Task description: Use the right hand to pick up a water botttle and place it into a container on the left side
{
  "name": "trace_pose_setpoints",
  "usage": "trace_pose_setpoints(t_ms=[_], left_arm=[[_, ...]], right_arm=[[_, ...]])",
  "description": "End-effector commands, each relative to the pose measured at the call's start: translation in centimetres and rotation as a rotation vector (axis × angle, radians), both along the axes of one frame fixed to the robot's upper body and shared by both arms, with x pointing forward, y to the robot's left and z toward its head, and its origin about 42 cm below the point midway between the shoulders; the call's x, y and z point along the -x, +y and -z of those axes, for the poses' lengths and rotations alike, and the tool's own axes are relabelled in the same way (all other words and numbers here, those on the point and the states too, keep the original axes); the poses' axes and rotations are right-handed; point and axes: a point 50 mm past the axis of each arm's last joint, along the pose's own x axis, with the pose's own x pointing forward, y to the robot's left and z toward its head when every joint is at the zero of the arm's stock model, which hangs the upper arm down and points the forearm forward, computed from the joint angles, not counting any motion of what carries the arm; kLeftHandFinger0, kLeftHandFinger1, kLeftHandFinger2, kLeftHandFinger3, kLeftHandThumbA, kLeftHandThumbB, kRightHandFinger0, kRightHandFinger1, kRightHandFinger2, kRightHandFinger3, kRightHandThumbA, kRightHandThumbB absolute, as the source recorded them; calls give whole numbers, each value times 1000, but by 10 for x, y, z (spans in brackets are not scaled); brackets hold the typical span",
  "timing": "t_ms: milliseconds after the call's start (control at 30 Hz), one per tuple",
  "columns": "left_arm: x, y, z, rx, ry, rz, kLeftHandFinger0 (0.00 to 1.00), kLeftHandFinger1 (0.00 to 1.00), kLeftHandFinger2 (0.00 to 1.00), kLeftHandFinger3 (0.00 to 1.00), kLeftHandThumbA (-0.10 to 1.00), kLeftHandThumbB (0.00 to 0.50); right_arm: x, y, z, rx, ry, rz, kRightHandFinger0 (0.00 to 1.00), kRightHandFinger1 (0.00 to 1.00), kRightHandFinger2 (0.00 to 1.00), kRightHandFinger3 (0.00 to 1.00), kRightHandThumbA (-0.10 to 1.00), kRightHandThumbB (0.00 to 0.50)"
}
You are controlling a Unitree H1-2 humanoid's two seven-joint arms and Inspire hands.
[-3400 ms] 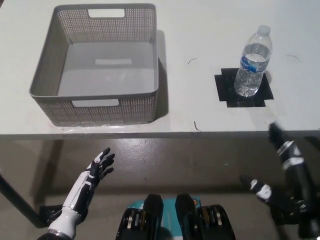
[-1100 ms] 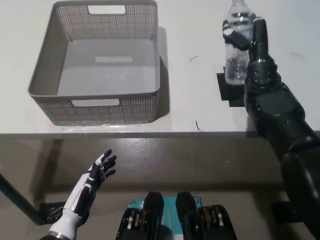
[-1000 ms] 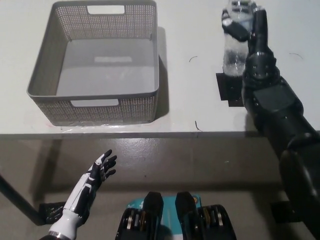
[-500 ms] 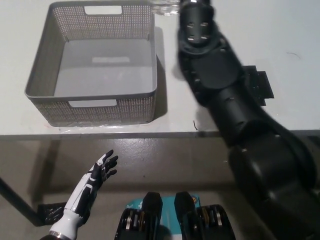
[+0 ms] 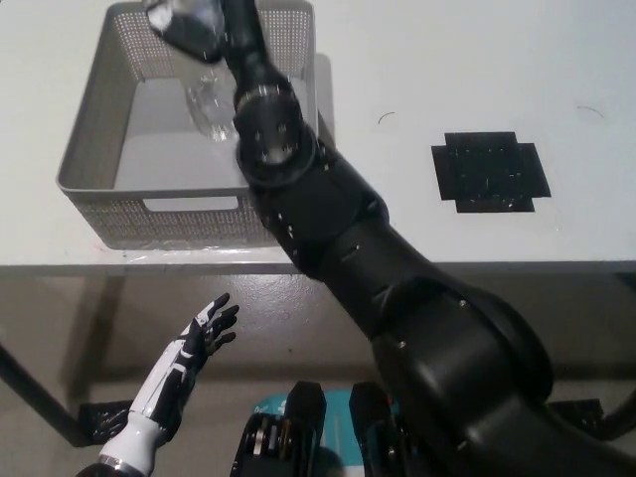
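Observation:
My black right arm reaches up across the picture from the bottom right, and my right hand [image 5: 194,25] is shut on the clear water bottle [image 5: 209,104] near the top edge. The bottle hangs over the inside of the grey perforated basket [image 5: 89,169] at the table's left, its lower end pointing down toward the basket floor. My arm covers the basket's right wall and front right corner. My white left hand [image 5: 194,343] rests open below the table's front edge at the lower left.
A black tape square [image 5: 489,171] marks the white table [image 5: 417,60] at the right, with nothing standing on it. The table's front edge [image 5: 556,264] crosses the picture at mid height, with floor below it.
My right hand rose from in front of the table, closed on the bottle at the black square, lifted it and carried it left over the basket. The left hand stayed put.

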Motion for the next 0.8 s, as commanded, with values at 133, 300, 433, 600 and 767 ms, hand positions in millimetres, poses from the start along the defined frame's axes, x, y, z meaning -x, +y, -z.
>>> trace_pose_setpoints(t_ms=[133, 300, 433, 600, 767], left_arm=[[-2, 3, -12, -37, -48, 34, 1000, 1000, 1000, 1000, 1000, 178], [-3, 2, -12, -47, -45, 41, 1000, 1000, 1000, 1000, 1000, 184], [-4, 2, -13, -43, -43, 54, 1000, 1000, 1000, 1000, 1000, 183], [-3, 2, -12, -39, -39, 54, 1000, 1000, 1000, 1000, 1000, 176], [-6, 2, -14, -42, -40, 55, 1000, 1000, 1000, 1000, 1000, 185]], right_arm=[[-9, -22, 33, 131, 83, -21, 222, 656, 1000, 1000, -57, 207], [-13, -34, 45, 168, 134, -118, 1000, 1000, 1000, 1000, 569, 454], [-14, -37, 46, 176, 113, -155, 1000, 1000, 1000, 1000, 759, 499], [-14, -35, 39, 214, 58, -163, 1000, 1000, 1000, 1000, 952, 500], [-16, -34, 13, 198, -60, -160, 1000, 1000, 1000, 1000, 1000, 500]])
